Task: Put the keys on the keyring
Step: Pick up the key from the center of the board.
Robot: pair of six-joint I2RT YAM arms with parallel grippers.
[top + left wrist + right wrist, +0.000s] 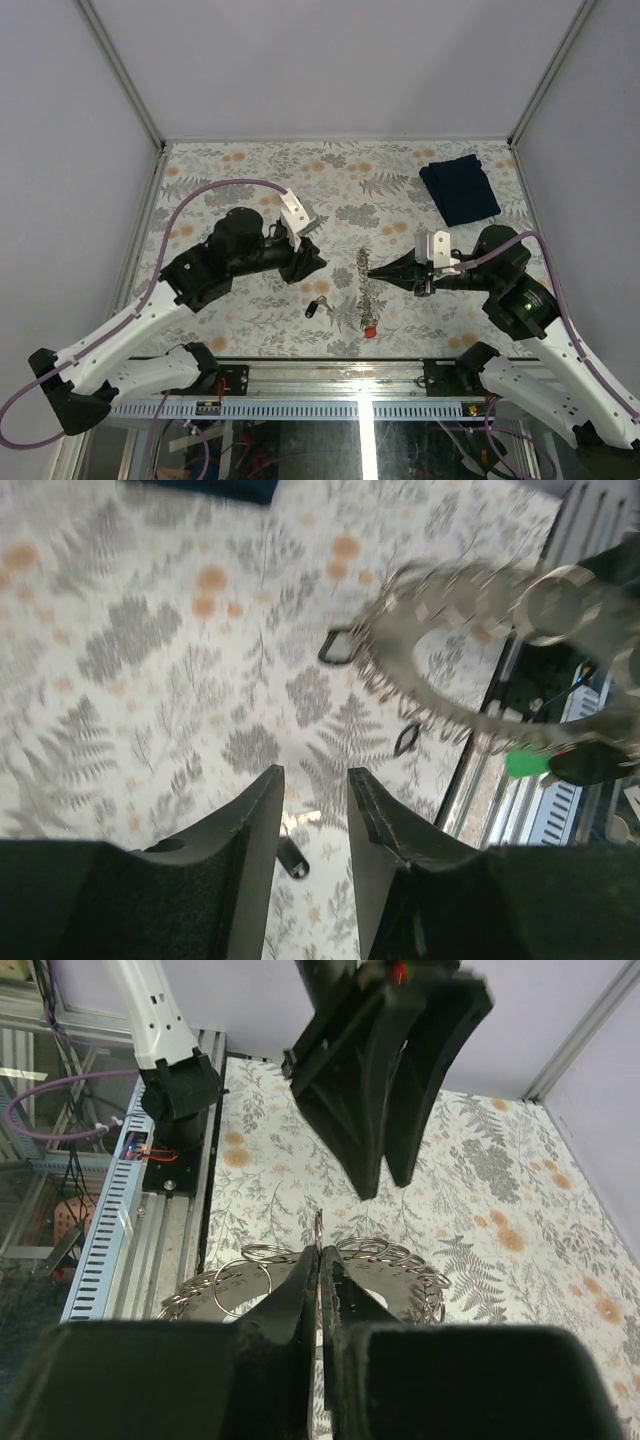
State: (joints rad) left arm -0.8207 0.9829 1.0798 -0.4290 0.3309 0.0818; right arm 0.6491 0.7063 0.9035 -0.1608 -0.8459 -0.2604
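Jaws: right gripper [320,1256] pinches the keyring [366,290]; left gripper [315,780] partly parted, empty. Floral table [380,185]; walls [330,60] on three sides.

Keyring [365,290] is held centre frame above the table [330,170]. Keys [318,307] just lower left of it. Cloth [460,188] upper right. Left gripper [314,263] left of keyring; right gripper [372,272] touches its right side.

Left arm [130,340] and right arm [560,370]: white lower links, black upper joints, purple cables [215,190], white wrist blocks [298,212], black tapered fingers [255,830], green light [527,300].
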